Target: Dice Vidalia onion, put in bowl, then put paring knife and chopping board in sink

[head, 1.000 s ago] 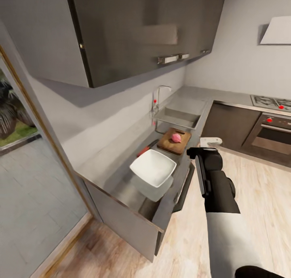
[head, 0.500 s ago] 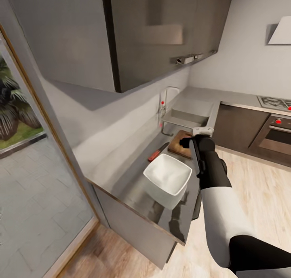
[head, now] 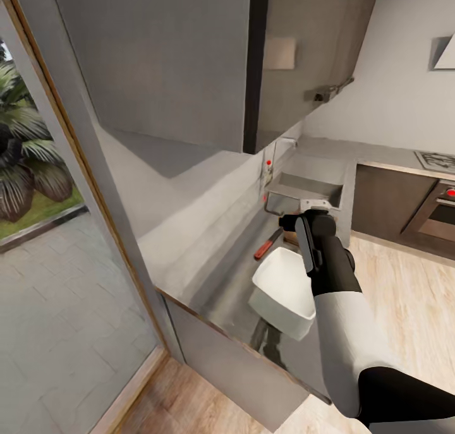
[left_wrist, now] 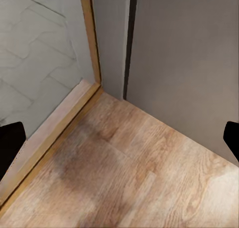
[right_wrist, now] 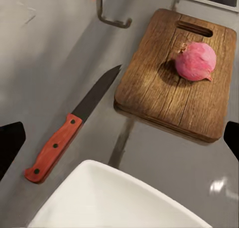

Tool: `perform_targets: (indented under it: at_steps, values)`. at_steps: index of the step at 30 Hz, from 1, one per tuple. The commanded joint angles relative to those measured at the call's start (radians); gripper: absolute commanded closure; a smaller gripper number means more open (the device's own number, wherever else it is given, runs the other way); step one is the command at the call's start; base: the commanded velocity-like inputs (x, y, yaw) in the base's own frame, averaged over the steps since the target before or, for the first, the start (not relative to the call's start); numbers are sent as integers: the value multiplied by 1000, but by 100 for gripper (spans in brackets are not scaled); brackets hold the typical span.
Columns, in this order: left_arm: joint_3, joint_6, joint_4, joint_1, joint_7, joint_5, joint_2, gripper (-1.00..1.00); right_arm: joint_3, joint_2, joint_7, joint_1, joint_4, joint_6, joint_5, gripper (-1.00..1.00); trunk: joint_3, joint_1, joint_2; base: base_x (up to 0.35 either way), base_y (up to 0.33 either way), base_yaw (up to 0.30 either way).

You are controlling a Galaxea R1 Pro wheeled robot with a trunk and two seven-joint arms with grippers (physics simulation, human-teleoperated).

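Right wrist view — pink onion [right_wrist: 195,61] on grained wooden board [right_wrist: 174,76], pincers' spread unclear.

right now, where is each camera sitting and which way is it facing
Head view: high on the robot, looking forward and down along the countertop toward the sink; the right arm reaches over the bowl.
Left wrist view: near the left gripper, facing down at wooden floor by a door frame; dark fingertips at both edges.
Right wrist view: near the right gripper, facing down at the chopping board, onion and paring knife.
Shared: head and right wrist both show knife and bowl.
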Motion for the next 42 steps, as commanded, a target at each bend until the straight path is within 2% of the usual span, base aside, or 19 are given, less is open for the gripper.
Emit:
perform_targets:
  at_steps: [1,23,42]
  values:
    - [-6,-2,-1,0,8,5,2,-100,-2,1,5,-1,-1,5,9,-100,-2,1,-2,188,200,0]
    - [-7,-2,16,0,8,5,1,-100,-3,1,8,2,71,-2,10,-100,-2,1,-2,213,206,0]
    - [-9,-2,18,0,8,4,0,-100,-13,1,8,4,126,-13,13,-100,-2,1,-2,10,9,0]
